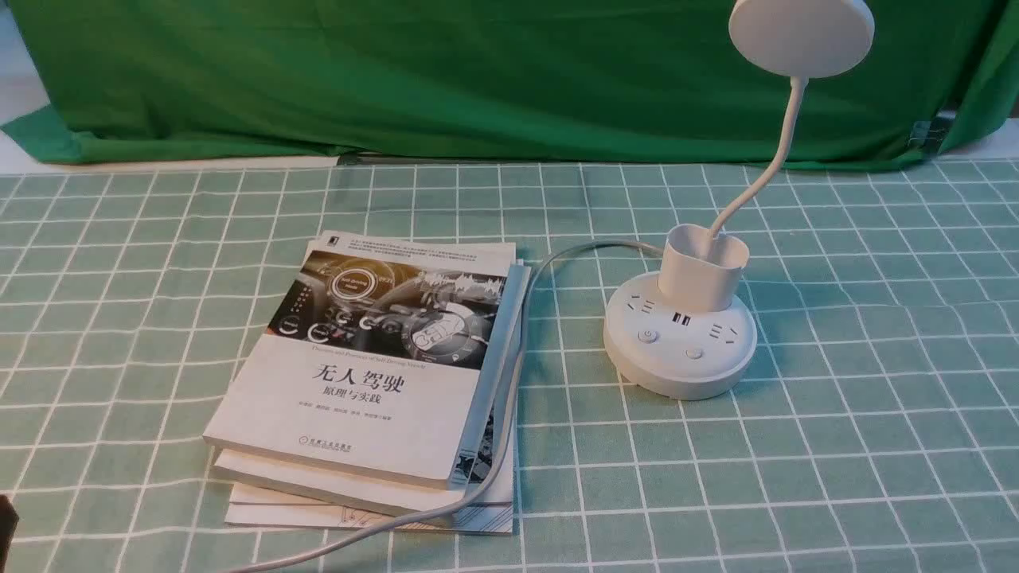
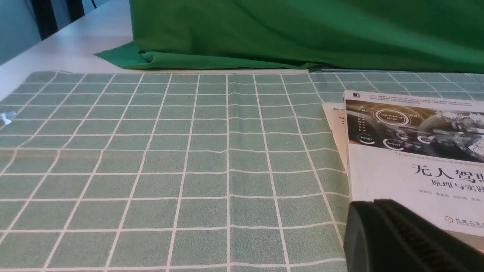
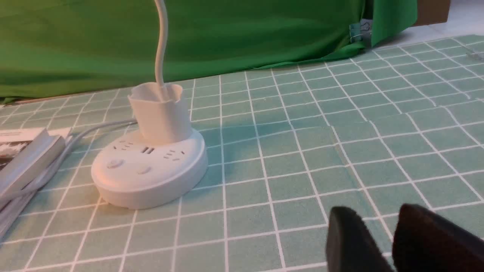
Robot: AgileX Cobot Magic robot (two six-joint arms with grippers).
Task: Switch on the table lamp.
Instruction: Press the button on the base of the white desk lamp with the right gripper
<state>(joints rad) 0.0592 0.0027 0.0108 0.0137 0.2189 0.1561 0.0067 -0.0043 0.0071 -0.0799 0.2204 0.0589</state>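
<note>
The white table lamp stands right of centre on the checked cloth. Its round base (image 1: 679,350) carries sockets and two buttons (image 1: 647,336), with a cup holder (image 1: 704,267), a thin gooseneck (image 1: 776,159) and a flat disc head (image 1: 800,32). No glow shows. In the right wrist view the base (image 3: 149,173) lies ahead and to one side of my right gripper (image 3: 376,223). That gripper is slightly open with nothing in it, well above the cloth. My left gripper (image 2: 372,206) is shut and empty, beside the books' near corner.
A stack of books (image 1: 374,374) lies left of the lamp. The lamp's white cable (image 1: 509,414) runs along their right edge to the table's front. A green cloth backdrop (image 1: 478,72) closes the far side, held by a clip (image 1: 927,131).
</note>
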